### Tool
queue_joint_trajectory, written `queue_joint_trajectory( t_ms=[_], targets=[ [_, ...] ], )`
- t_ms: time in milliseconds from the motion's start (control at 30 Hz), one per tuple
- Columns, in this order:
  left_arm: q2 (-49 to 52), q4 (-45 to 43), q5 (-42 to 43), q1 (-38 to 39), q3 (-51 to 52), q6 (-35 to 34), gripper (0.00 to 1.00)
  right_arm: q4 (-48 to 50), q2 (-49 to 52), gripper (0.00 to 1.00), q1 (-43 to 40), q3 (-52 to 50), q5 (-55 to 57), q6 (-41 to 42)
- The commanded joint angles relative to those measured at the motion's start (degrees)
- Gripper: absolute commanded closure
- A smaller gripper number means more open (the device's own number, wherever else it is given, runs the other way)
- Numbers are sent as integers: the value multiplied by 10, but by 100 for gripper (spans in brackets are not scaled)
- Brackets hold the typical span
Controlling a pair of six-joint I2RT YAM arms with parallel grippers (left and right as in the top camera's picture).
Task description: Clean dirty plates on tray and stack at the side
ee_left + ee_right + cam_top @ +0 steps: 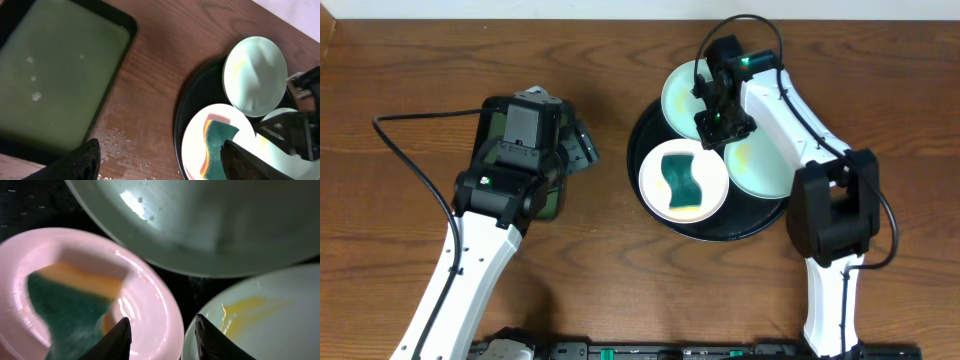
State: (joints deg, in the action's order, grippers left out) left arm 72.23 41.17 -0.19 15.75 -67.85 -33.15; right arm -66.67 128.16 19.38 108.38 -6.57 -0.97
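The round black tray holds three plates. The front plate carries a green and yellow sponge. A pale mint plate lies at the back. The right plate has a yellow smear. My right gripper hovers low where the three plates meet. In the right wrist view its jaws stand partly apart, over the sponge plate's rim and the right plate's edge, with nothing clamped. My left gripper is wide open above bare table, left of the tray.
A rectangular black tray with a green inside sits at the left, partly under my left arm. Water drops wet the wood between it and the round tray. A black cable loops at the far left.
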Motion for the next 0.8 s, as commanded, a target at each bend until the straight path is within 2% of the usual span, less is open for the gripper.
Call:
queue_joint_trajectory(
  t_ms=[0,300,767],
  targets=[
    [2,2,-3,-2,2,5,23,3,23,61,8,6,1,-21],
    [16,2,2,-2,2,3,23,7,40,64,10,6,1,-38],
    [61,2,153,-2,2,6,24,11,42,66,9,6,26,-38]
  ],
)
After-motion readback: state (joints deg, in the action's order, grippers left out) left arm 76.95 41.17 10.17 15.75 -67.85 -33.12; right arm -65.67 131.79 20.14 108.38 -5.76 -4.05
